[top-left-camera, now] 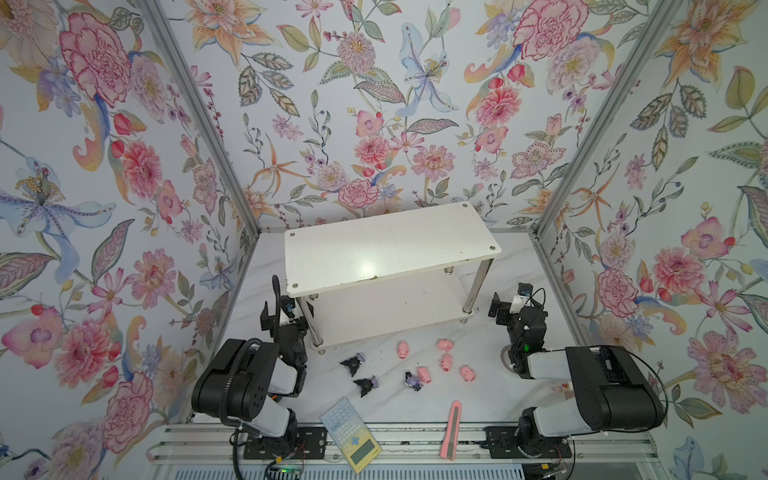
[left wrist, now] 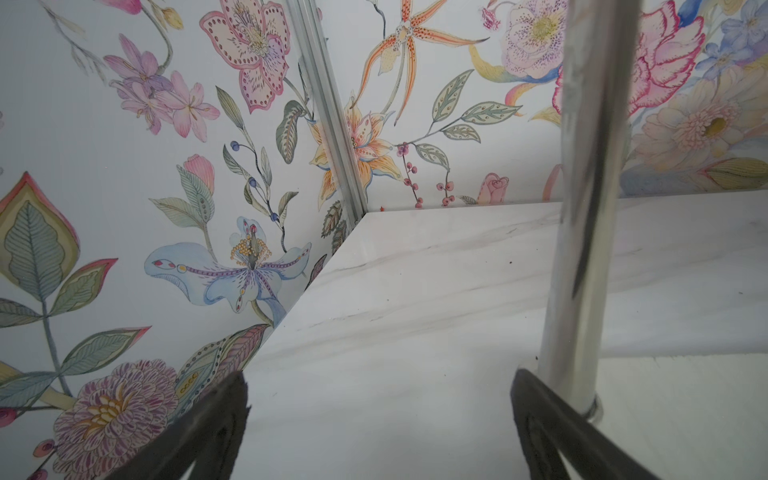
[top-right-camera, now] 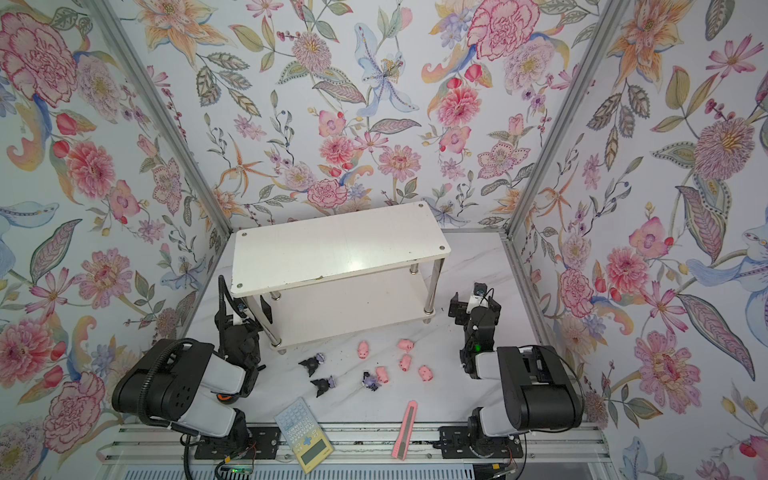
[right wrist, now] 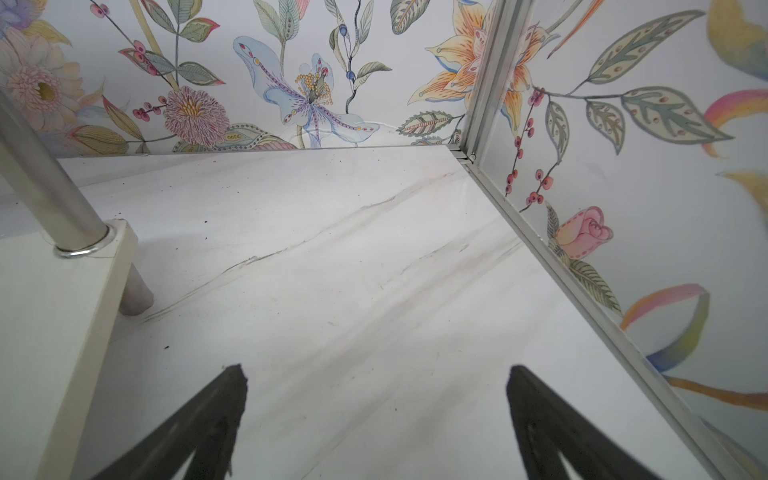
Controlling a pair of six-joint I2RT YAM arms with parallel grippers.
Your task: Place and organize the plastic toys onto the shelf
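Observation:
The white two-tier shelf [top-left-camera: 390, 245] [top-right-camera: 336, 245] stands at the back of the marble table, both boards bare. On the table in front of it lie the plastic toys: several pink pigs [top-left-camera: 444, 344] [top-right-camera: 405, 345] and three black-and-purple figurines [top-left-camera: 353, 363] [top-right-camera: 312, 362]. My left gripper [top-left-camera: 284, 316] [left wrist: 380, 376] is open beside the shelf's front left chrome leg [left wrist: 590, 208], with nothing between its fingers. My right gripper [top-left-camera: 513, 309] [right wrist: 376, 370] is open and empty over bare table, off the shelf's right end. The lower board's corner [right wrist: 54, 316] shows in the right wrist view.
A pale blue-and-yellow calculator [top-left-camera: 351, 432] and a pink utility knife [top-left-camera: 452, 430] lie at the front edge across the metal rail. Floral walls close in the left, back and right, near both grippers.

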